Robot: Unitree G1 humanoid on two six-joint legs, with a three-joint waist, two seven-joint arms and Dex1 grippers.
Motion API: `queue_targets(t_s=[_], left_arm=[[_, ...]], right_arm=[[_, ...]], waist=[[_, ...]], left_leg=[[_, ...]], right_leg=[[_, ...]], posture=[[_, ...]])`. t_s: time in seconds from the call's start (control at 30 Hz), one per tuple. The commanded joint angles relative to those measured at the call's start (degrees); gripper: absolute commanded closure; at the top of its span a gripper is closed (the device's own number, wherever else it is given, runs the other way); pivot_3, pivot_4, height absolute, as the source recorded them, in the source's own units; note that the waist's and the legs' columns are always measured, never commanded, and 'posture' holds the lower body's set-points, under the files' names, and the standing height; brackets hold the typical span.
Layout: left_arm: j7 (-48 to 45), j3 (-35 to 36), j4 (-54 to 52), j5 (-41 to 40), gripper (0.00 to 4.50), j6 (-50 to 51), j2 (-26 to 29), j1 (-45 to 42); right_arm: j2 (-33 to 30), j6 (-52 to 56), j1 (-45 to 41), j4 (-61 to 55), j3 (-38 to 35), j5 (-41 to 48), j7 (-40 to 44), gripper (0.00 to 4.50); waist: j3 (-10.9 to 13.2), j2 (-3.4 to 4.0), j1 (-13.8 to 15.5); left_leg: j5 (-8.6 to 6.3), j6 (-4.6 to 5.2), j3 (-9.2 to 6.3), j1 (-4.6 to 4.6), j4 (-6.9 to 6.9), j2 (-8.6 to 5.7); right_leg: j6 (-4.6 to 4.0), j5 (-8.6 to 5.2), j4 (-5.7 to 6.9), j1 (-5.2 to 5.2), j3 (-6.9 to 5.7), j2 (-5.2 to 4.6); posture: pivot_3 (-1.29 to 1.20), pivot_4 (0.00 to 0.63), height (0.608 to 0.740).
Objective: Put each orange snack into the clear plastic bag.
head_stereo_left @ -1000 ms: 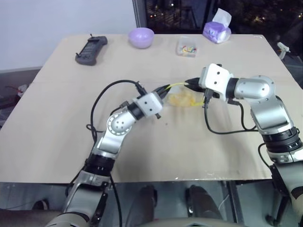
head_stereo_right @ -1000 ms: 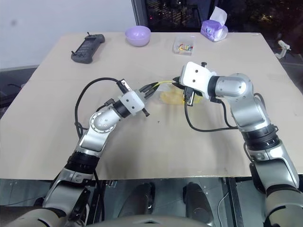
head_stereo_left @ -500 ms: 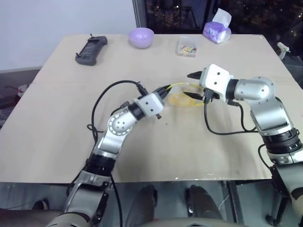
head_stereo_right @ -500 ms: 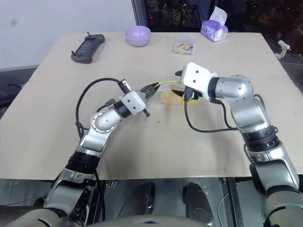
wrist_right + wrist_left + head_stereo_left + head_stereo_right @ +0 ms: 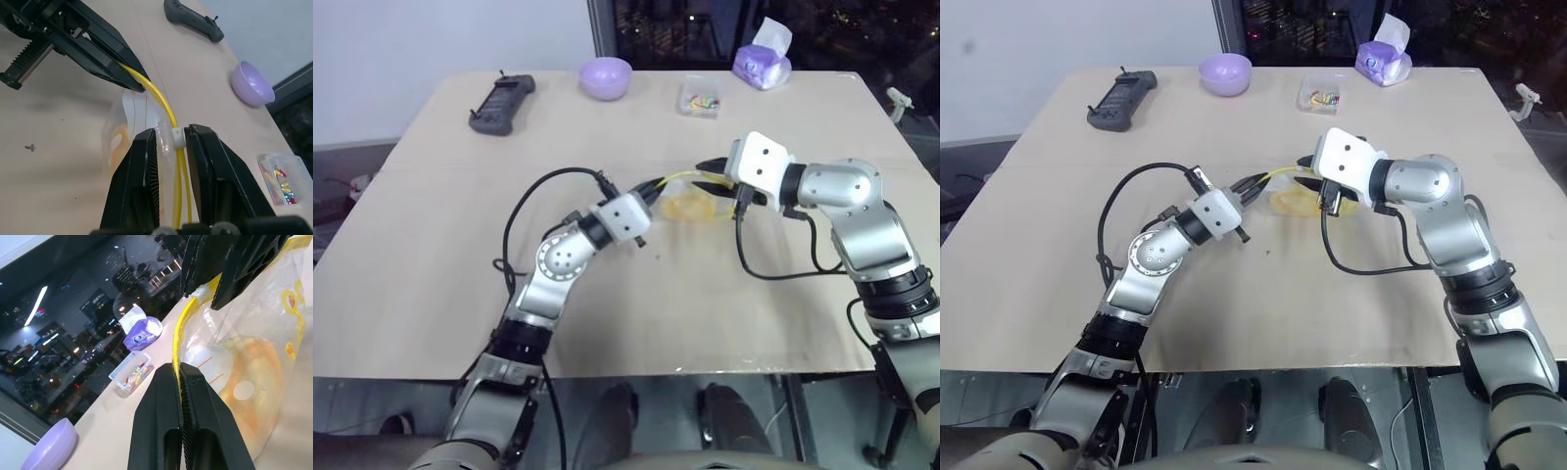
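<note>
The clear bag [image 5: 690, 204] hangs just over the middle of the worktop [image 5: 431, 255], and an orange bun [image 5: 254, 391] already sits inside it, showing through the plastic. The left hand [image 5: 180, 377] is clenched on the yellow seal strip [image 5: 161, 105] at the bag's nine o'clock end. The right hand [image 5: 171, 139] comes in from three o'clock with its fingers part closed around the small white slider [image 5: 179, 138] on that strip, close on either side of it; I would not call it a firm pinch yet.

This looks like the sealing stage, with the bun packed. To do it well, I think the left hand should keep its end taut and steady, so the strip stays straight. The right hand wants to close squarely on the slider, not on loose plastic, then run along the strip's own line without lifting or twisting. A sideways tug could pop the slider off or crumple the mouth.

Far off, at about eleven to one o'clock, stand a purple bowl [image 5: 606, 76], a small clear box [image 5: 700, 99] and a tissue pack [image 5: 763, 61], with a black remote [image 5: 502, 103] at about ten o'clock.
</note>
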Motion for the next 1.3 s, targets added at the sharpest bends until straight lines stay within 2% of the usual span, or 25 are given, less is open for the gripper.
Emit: queue_targets(t_s=[0.03,0.53,0.57,0.63,1.07,1.3], left_arm=[[0.41,-0.06,-1.32,0.14,4.5,-0.59,0.02,-0.43],[0.42,-0.48,-1.56,1.39,4.5,-2.0,0.43,0.31],[0.44,-0.46,-1.53,1.41,4.5,-2.0,0.41,0.28],[0.47,-0.39,-1.7,1.42,4.5,-2.0,0.42,0.38],[1.14,-0.04,-1.4,2.57,4.5,-2.15,1.07,0.84],[9.52,3.31,2.46,8.21,4.5,0.96,2.68,-0.66]], right_arm=[[-0.18,-0.29,-0.98,-1.85,-1.05,0.44,-0.49,3.47],[0.08,-0.89,-1.38,-0.62,-0.53,-0.05,-0.79,3.47],[0.1,-0.93,-1.4,-0.52,-0.5,-0.02,-0.73,4.04],[0.13,-0.83,-1.33,-0.6,-0.45,-0.03,-0.68,4.45],[-0.26,-0.45,-0.79,-0.49,0.07,-1.17,-0.85,4.45],[-2.69,0.12,0.03,0.25,-1.36,-1.45,-0.65,4.45]], waist=[[0.0,0.0,0.0],[0.0,0.0,0.0],[0.0,0.0,0.0],[0.0,0.0,0.0],[0.0,0.0,-0.01],[0.0,0.0,0.02]], left_leg=[[0.0,0.0,0.0,0.0,0.0,0.0],[0.0,0.0,0.0,0.0,0.0,0.0],[0.0,0.0,0.0,0.0,0.0,0.0],[0.0,0.0,0.0,0.0,0.0,0.0],[0.0,0.0,0.0,0.0,0.0,0.0],[0.0,0.0,0.0,0.0,0.0,0.0]], right_leg=[[0.0,0.0,0.0,0.0,0.0,0.0],[0.0,0.0,0.0,0.0,0.0,0.0],[0.0,0.0,0.0,0.0,0.0,0.0],[0.0,0.0,0.0,0.0,0.0,0.0],[0.0,0.0,0.0,0.0,0.0,0.0],[0.0,0.0,0.0,0.0,0.0,0.0]], posture=[[0.0,0.15,0.74],[0.0,0.15,0.74],[0.0,0.15,0.74],[0.0,0.15,0.74],[0.0,0.15,0.74],[0.0,0.15,0.74]])
